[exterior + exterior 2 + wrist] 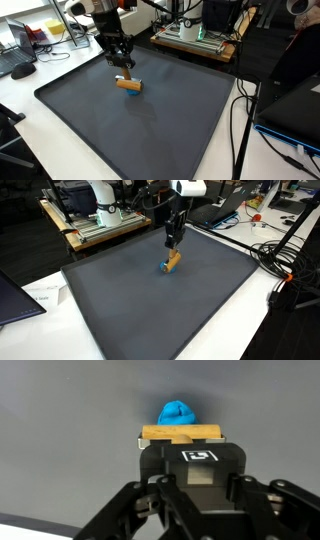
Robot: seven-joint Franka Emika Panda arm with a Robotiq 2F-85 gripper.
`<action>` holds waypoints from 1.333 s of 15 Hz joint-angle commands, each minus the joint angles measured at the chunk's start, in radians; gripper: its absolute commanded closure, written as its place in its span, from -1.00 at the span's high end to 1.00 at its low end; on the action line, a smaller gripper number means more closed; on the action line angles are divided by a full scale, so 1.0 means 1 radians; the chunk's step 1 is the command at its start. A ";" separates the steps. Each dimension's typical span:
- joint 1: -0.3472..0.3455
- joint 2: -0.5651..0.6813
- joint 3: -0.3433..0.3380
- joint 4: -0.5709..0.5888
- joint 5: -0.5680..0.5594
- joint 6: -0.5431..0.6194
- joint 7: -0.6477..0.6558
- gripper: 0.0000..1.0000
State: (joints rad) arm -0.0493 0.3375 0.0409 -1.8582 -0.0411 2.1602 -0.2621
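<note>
Tool (182,446) — wooden roller (181,432) held in it

Big dark grey mat (140,120) spread across the white table (50,140). Beyond the mat's far edge stands a wooden bench (195,45) loaded with electronics. Black cables (285,265) tangle beside the mat, and a paper sheet (42,297) lies off its opposite corner. Bright, even light.
</note>
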 commanded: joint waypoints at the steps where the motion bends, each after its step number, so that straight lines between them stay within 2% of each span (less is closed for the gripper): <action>1: -0.015 0.020 -0.014 -0.035 0.011 -0.011 -0.031 -0.57; 20: -0.045 0.013 -0.021 -0.105 0.026 -0.010 -0.093 -0.57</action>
State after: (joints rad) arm -0.0866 0.3367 0.0398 -1.8792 0.0020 2.1593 -0.3216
